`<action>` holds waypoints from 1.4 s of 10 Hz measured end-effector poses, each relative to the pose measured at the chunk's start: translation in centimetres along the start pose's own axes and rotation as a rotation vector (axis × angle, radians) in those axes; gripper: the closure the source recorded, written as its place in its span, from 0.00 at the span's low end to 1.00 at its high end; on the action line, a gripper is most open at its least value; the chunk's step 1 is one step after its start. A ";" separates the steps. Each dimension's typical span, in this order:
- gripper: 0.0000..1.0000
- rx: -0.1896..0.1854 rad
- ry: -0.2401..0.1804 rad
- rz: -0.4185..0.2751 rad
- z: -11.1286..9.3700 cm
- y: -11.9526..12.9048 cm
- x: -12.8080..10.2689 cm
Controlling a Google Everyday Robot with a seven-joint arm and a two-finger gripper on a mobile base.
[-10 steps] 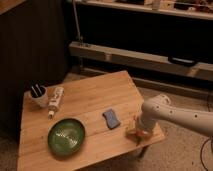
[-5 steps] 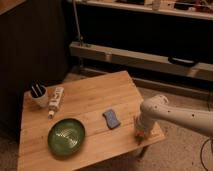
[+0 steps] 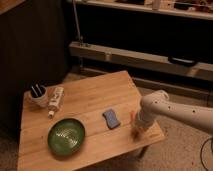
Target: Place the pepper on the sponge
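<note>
The blue sponge (image 3: 111, 118) lies flat on the wooden table (image 3: 95, 95), right of centre. Just to its right, a sliver of the orange-red pepper (image 3: 132, 116) shows against the white arm; most of it is hidden. My gripper (image 3: 137, 128) is down at the table surface near the front right corner, closed on the pepper and a short gap right of the sponge. The white arm (image 3: 170, 110) reaches in from the right and covers the gripper's end.
A green bowl (image 3: 66, 136) sits at the front left. A white tube (image 3: 56, 100) lies at the back left beside a white cup (image 3: 37, 93) holding dark items. The table's right and front edges are close to the gripper. A dark shelf unit stands behind.
The arm has edged slightly left, toward the sponge. The sponge, bowl, tube and cup have not moved.
</note>
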 end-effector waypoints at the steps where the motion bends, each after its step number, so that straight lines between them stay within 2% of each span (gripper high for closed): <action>1: 1.00 0.007 0.018 -0.002 -1.8 -0.8 0.8; 3: 1.00 0.037 0.043 -0.030 -4.3 -3.6 2.5; 4: 1.00 0.064 0.040 -0.047 -4.6 -5.0 3.0; 5: 1.00 0.088 0.021 -0.060 -4.4 -5.5 3.1; 7: 1.00 0.125 -0.018 -0.096 -2.6 -6.1 2.5; 10: 1.00 0.191 -0.039 -0.190 -0.7 -8.1 1.5; 12: 1.00 0.202 -0.037 -0.252 -0.5 -9.4 0.7; 14: 1.00 0.183 -0.040 -0.323 -0.2 -11.1 -0.3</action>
